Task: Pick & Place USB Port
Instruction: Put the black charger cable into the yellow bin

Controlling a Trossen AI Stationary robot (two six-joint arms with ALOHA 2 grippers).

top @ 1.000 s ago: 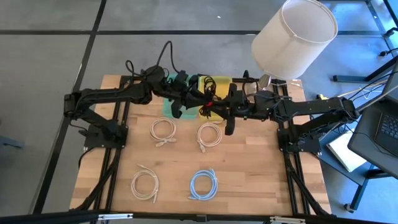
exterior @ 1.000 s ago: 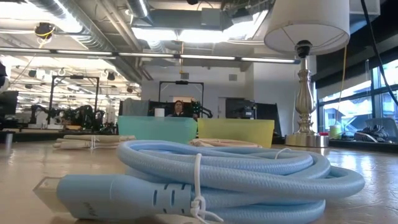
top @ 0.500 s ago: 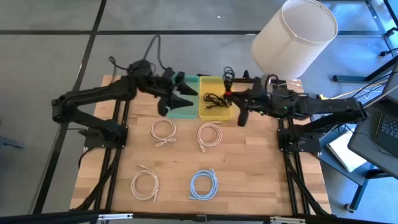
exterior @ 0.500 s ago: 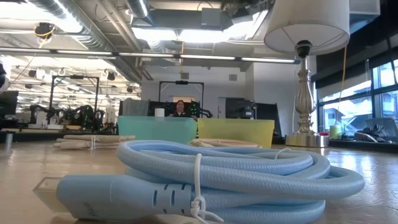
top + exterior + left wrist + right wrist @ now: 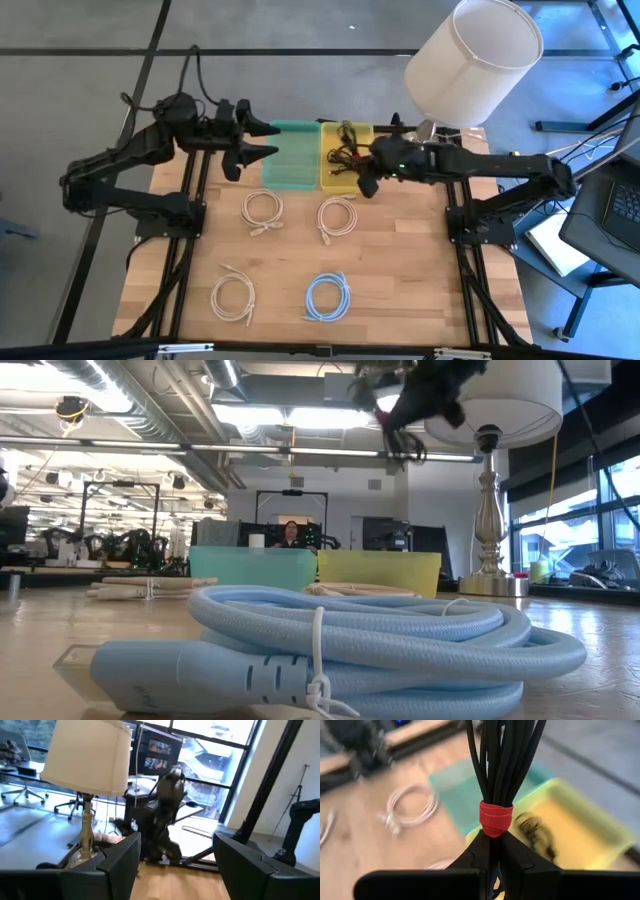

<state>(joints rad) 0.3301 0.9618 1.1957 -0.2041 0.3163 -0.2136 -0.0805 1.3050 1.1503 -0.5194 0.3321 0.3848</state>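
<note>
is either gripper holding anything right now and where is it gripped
The right gripper pinches a black cable bundle just below its red band. The left gripper holds nothing.

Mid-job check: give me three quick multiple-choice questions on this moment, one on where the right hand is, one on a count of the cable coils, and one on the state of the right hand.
1. Where is the right hand?
A. over the yellow bin
B. over the blue coil
C. off the table

2. How many cable coils lie on the bare table top?
A. two
B. four
C. six

3. What is the right hand doing?
A. open and empty
B. shut on a black cable bundle
C. pressing on the lamp

Answers: 1 A, the high view shows it above the yellow bin. 2 B, three white coils and one blue coil. 3 B, its wrist view shows fingers closed on the black cable bundle with a red band.
</note>
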